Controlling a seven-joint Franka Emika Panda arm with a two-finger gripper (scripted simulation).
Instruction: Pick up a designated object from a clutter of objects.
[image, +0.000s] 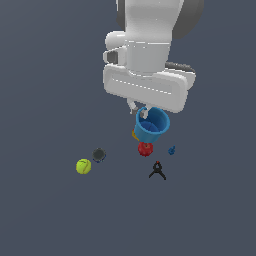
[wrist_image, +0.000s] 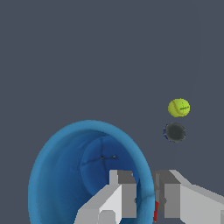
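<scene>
Overhead, the claw (image: 138, 111) gripped the blue cup (image: 152, 124) by its rim, 1 finger (wrist_image: 119, 199) inside the bowl and the other (wrist_image: 175, 199) outside the wall, as the wrist view showed. The cup hung tilted, its mouth turned up and toward the arm, clear of the dark grey bench (image: 45, 210) and above the rest of the clutter. Directly beneath it in the exterior view sat the red round fruit (image: 145, 149), with a sliver of the multicoloured cube (image: 134, 134) peeking out from behind the cup's lower edge; how much of the cube the cup hid could not be told. The tiny blue piece (image: 171, 150) lay just to the exterior view's right of the fruit, and the black clamp (image: 157, 170) stood nearer the camera, apart from both. Well off to the exterior view's left, the dark grey disc (image: 99, 154) and the yellow-green tennis ball (image: 83, 166) sat close together without touching. Nothing touched the cup except the claw's 2 fingers.
</scene>
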